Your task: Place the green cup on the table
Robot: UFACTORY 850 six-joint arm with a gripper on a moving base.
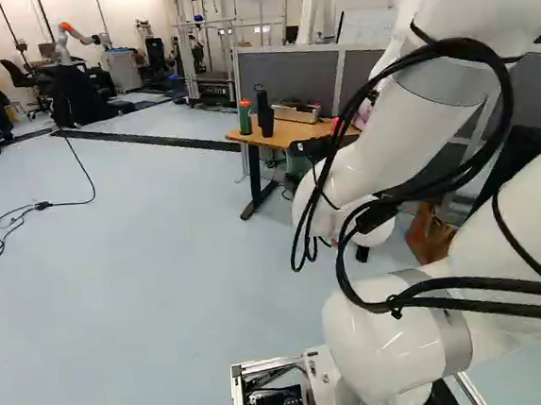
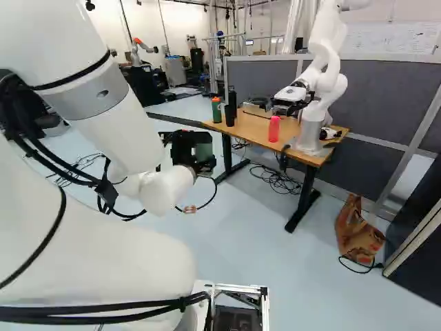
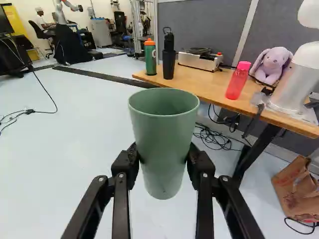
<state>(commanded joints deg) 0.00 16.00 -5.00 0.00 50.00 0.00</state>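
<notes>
Green and probably thin, light plastic, the cup (image 3: pixel 163 142) may flex if squeezed hard, so its lower, narrower body seems the place to hold; it sits upright between the gripper's (image 3: pixel 163 155) two fingers, clamped from both sides, rim above them, short of the table (image 3: pixel 209 88)

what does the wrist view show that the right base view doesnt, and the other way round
Only the wrist view: the purple plush toy on the table.
Only the right base view: the white links of the robot's own arm.
Both: the green cup in the gripper, the pink bottle and the brown bag.
</notes>
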